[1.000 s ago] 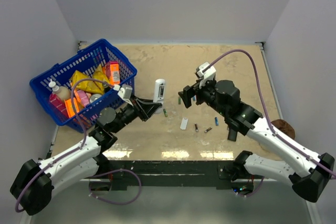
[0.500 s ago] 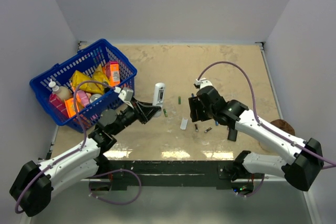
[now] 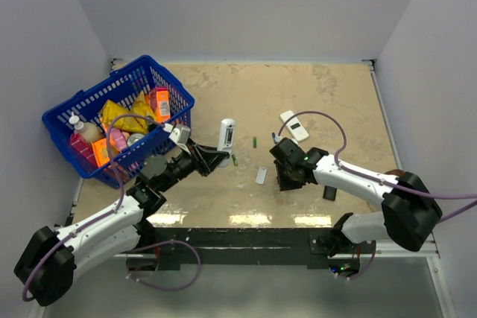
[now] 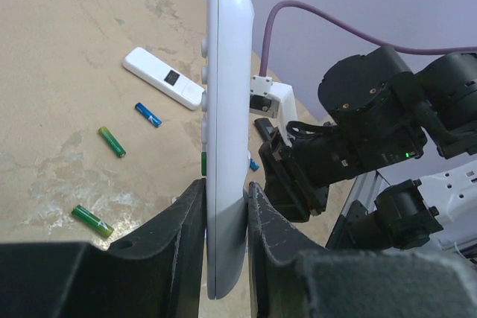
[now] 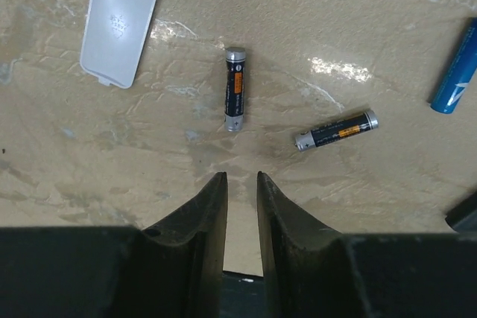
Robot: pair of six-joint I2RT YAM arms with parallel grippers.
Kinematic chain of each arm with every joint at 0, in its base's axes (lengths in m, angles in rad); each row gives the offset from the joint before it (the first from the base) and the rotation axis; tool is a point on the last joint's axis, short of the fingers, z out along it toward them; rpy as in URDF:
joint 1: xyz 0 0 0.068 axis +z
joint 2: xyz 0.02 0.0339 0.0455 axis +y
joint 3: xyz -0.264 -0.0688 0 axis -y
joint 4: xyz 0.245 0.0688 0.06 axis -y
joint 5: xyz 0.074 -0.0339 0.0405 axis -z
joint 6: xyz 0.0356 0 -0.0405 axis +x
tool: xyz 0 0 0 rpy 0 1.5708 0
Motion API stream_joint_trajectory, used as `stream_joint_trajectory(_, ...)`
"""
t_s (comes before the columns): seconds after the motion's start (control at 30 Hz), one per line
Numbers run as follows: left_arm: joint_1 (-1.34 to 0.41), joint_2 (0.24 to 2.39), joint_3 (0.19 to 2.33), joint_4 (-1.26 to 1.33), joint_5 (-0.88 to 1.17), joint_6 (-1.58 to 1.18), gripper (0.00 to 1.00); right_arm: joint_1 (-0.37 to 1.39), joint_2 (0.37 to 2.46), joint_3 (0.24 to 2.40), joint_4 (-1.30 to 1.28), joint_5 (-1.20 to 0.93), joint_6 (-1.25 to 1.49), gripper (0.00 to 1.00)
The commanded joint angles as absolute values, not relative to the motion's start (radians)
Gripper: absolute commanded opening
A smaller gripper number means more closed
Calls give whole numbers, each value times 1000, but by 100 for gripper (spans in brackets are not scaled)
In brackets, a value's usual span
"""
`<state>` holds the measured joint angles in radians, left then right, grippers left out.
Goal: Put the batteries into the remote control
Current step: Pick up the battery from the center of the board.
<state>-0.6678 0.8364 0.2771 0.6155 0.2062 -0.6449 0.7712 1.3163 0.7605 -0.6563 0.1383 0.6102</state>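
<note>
My left gripper (image 4: 226,206) is shut on the remote control (image 4: 226,147), a slim white bar held on its edge and pointing away from the fingers; it also shows in the top view (image 3: 226,133). My right gripper (image 5: 241,178) hangs low over the table, jaws a narrow gap apart with nothing between them. Just beyond its tips lie two dark batteries (image 5: 235,99) (image 5: 335,131). A blue battery (image 5: 455,80) lies to the right. Green batteries (image 3: 254,141) (image 3: 235,159) lie between the two grippers.
A small white battery cover (image 5: 121,24) lies left of the dark batteries. A wider white remote with a dark window (image 3: 294,125) lies behind the right gripper. A blue basket (image 3: 173,92) of packets stands at the left. A black object (image 3: 330,193) lies beside the right arm.
The right arm has dropped from over the wider white remote down to the dark batteries, and its jaws have narrowed. The left gripper and the remote control have stayed put.
</note>
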Motion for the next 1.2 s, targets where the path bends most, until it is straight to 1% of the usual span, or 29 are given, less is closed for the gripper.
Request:
stream_joint_trajectory(0.0, -661, 830, 268, 695, 221, -657, 0, 767, 1354, 756, -577, 130, 629, 26)
stream_joint_trajectory(0.23, -661, 825, 270, 692, 219, -658, 0, 767, 1428, 784, -540, 141, 611, 26)
stream_joint_trajectory(0.33, -661, 825, 270, 692, 219, -657, 0, 767, 1468, 796, -538, 158, 609, 28)
stream_joint_trajectory(0.57, -661, 831, 272, 693, 218, -655, 0, 769, 1506, 795, -534, 175, 611, 28)
stream_joint_trajectory(0.67, -661, 834, 270, 698, 218, -657, 0, 767, 1517, 798, -540, 181, 606, 26)
stream_joint_trajectory(0.7, -661, 836, 271, 699, 218, -658, 0, 767, 1519, 798, -543, 181, 603, 26)
stream_joint_trajectory(0.8, -661, 842, 271, 706, 221, -658, 0, 769, 1509, 799, -557, 184, 601, 17)
stream_joint_trajectory(0.83, -661, 845, 272, 707, 221, -658, 0, 767, 1499, 801, -563, 186, 600, 11)
stream_joint_trajectory(0.97, -663, 859, 270, 730, 221, -663, 0, 769, 1451, 845, -613, 183, 581, 2)
stream_joint_trajectory(1.0, -663, 864, 268, 744, 222, -663, 0, 769, 1434, 882, -641, 184, 580, 0)
stream_joint_trajectory(1.17, -661, 903, 267, 790, 225, -673, 0, 773, 1361, 1020, -727, 143, 555, 0)
